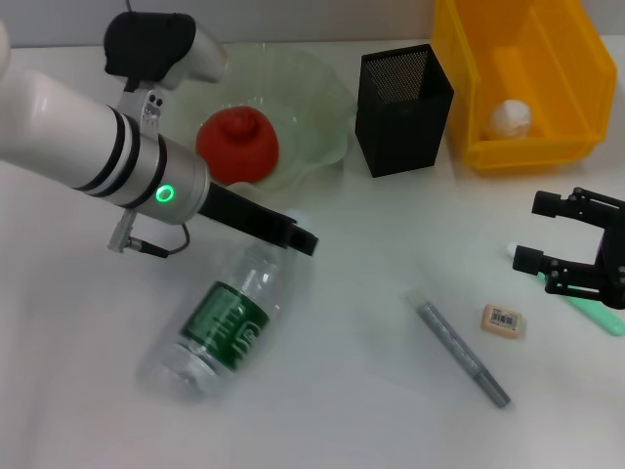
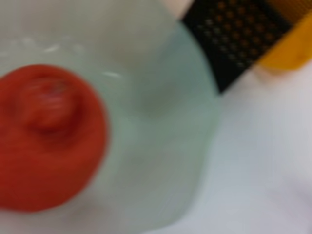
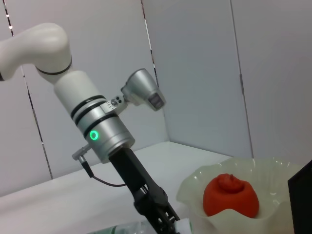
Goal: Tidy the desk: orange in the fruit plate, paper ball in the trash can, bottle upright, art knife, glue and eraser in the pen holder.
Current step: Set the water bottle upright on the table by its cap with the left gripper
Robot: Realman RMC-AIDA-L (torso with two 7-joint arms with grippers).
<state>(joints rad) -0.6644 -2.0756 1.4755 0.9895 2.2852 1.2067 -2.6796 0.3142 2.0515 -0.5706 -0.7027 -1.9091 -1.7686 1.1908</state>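
The orange (image 1: 237, 145) (image 2: 46, 139) (image 3: 230, 196) lies in the fruit plate (image 1: 317, 93) (image 3: 273, 168). Inside the trash can (image 1: 469, 88) sits the paper ball (image 1: 510, 117). The bottle (image 1: 227, 320) lies on its side, cap end toward the plate. My left gripper (image 1: 298, 237) (image 3: 163, 219) is at that cap end, closed around the bottle's neck. At the right edge my right gripper (image 1: 539, 233) hangs open above a green stick, probably the glue (image 1: 591, 311). The eraser (image 1: 503, 319) and the grey art knife (image 1: 464, 354) lie on the table. The pen holder (image 1: 400, 98) stands upright.
The white table (image 1: 371, 410) carries everything. The pen holder stands between the fruit plate and the trash can at the back. Grey wall panels (image 3: 195, 73) close off the far side.
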